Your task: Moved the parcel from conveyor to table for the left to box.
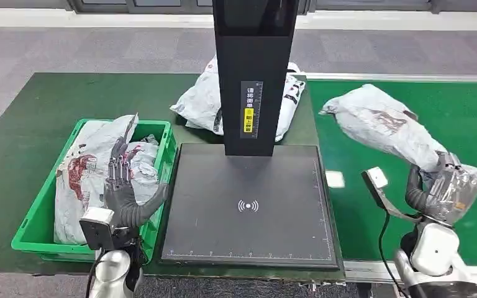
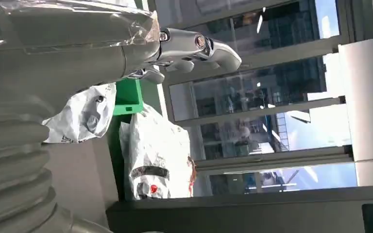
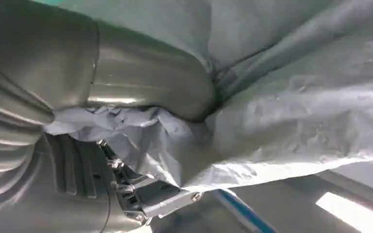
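Up close, the right wrist view shows the right hand's point(image 3: 141, 126) thick grey thumb and darker fingers point(image 3: 141, 199) clamped into the crumpled grey plastic mailer parcel point(image 3: 301, 116); from the head view that parcel point(image 1: 385, 127) sits over the green conveyor belt point(image 1: 472, 118), right of the black scanning stand point(image 1: 248, 211), with the right hand point(image 1: 438, 186) at its near end. Left of the stand, the left hand point(image 1: 121, 180) hangs open, fingers spread, over the green plastic crate point(image 1: 31, 230) of bagged parcels. A white bagged parcel point(image 1: 202, 99) lies behind the stand's black post.
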You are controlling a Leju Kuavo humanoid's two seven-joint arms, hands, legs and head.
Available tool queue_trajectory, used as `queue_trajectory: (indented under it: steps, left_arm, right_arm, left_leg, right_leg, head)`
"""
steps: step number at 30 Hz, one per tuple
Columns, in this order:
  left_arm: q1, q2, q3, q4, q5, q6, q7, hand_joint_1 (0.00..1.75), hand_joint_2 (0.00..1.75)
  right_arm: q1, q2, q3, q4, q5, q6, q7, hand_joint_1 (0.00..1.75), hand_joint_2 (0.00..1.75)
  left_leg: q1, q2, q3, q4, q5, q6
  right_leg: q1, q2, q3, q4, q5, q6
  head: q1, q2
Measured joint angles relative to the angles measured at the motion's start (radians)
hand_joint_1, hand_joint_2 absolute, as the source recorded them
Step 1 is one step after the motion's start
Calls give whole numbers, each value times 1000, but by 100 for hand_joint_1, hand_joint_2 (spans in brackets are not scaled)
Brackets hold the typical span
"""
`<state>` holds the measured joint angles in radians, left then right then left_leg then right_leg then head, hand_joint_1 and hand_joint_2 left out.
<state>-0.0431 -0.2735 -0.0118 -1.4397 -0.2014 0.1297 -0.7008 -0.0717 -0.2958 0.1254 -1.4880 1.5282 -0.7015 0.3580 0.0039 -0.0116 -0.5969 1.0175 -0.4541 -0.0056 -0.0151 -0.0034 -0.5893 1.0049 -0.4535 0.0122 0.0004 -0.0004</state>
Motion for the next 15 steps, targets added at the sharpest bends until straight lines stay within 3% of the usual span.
queue_trajectory:
  steps: [1, 3, 4, 6, 9, 13, 15]
  left_arm:
    - [1, 0, 2, 0, 5, 3, 0, 0, 175]
    - [2, 0, 2, 0, 8, 8, 0, 0, 175]
    - [2, 0, 2, -1, 14, 8, 0, 0, 175]
    - [4, 0, 2, -4, 16, 11, 0, 0, 175]
    - [6, 0, 2, -6, 21, 11, 0, 0, 175]
    - [6, 0, 2, -7, 21, 11, 0, 0, 175]
    - [6, 0, 2, -9, 21, 11, 0, 0, 175]
  right_arm:
    - [19, 134, -79, -81, 0, -2, -281, 175, 175]
    - [32, 247, -172, -134, -1, -2, -581, 175, 175]
    - [42, 326, -247, -170, -1, -2, -857, 175, 175]
    - [49, 395, -333, -212, -2, 0, -1098, 175, 175]
    - [61, 474, -418, -252, -2, 1, -1051, 175, 175]
    - [73, 541, -469, -284, -2, 1, -846, 175, 175]
    - [73, 562, -488, -296, -2, 1, -833, 175, 175]
  left_leg:
    - [2, 2, 1, 0, -2, -6]
    - [2, 5, 2, 0, -2, -6]
    - [2, 4, 3, -1, -1, -6]
    - [4, -2, 3, -1, -1, -6]
    - [4, -2, 2, -1, -1, -7]
    - [3, 0, 3, -1, -1, -7]
    - [3, 0, 3, -1, -1, -7]
  right_leg:
    - [2, 2, -3, 0, 0, -2]
    - [2, 5, -3, 0, 0, -3]
    - [2, 3, -2, 0, -2, -4]
    - [4, -2, 0, 0, -4, -6]
    - [4, -3, 0, 0, -4, -6]
    - [3, 0, 0, 0, -4, -6]
    - [2, 0, 0, 0, -3, -5]
  head:
    - [0, 0]
    - [-2, 0]
    - [-4, 0]
    - [-3, 0]
    - [-3, 0]
    - [-3, 0]
    - [-3, 0]
